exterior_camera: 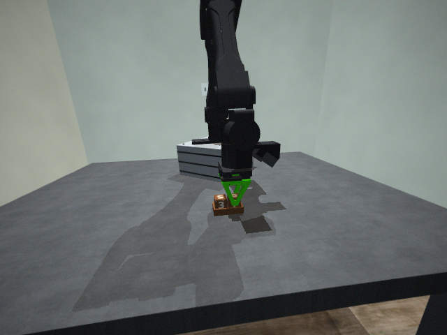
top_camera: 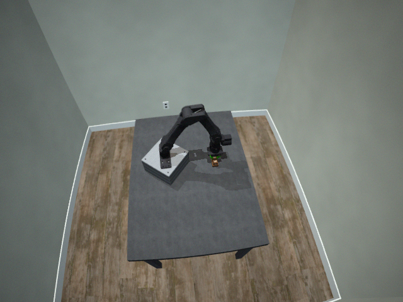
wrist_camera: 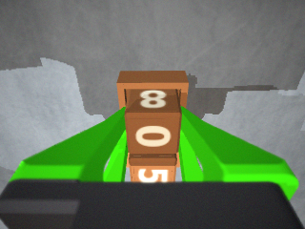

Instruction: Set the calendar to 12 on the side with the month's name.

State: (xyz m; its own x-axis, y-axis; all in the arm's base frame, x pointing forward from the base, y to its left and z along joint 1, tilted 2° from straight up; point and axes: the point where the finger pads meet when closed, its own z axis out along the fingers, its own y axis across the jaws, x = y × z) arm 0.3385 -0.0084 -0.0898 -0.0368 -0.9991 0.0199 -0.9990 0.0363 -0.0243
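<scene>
End effector clamped on one calendar cube, low over the tray.

The end effector (wrist_camera: 152,138), its green fingers pressed on the two side faces, grips a small wooden cube (wrist_camera: 152,135) whose upper face reads 0 in the wrist view. Directly beneath it lies the brown tray (exterior_camera: 227,210), flat on the desk (exterior_camera: 325,223); beside the held cube, in the tray, stands the second cube (exterior_camera: 219,202), showing a 3 toward the exterior camera. Whether the held cube touches the tray floor I cannot tell. The cubes look rigid, light and smooth-faced, so a squeeze on two opposite flat faces, centred, should hold; an off-centre pinch could let one swivel. The tray looks light enough to shift if nudged.
</scene>
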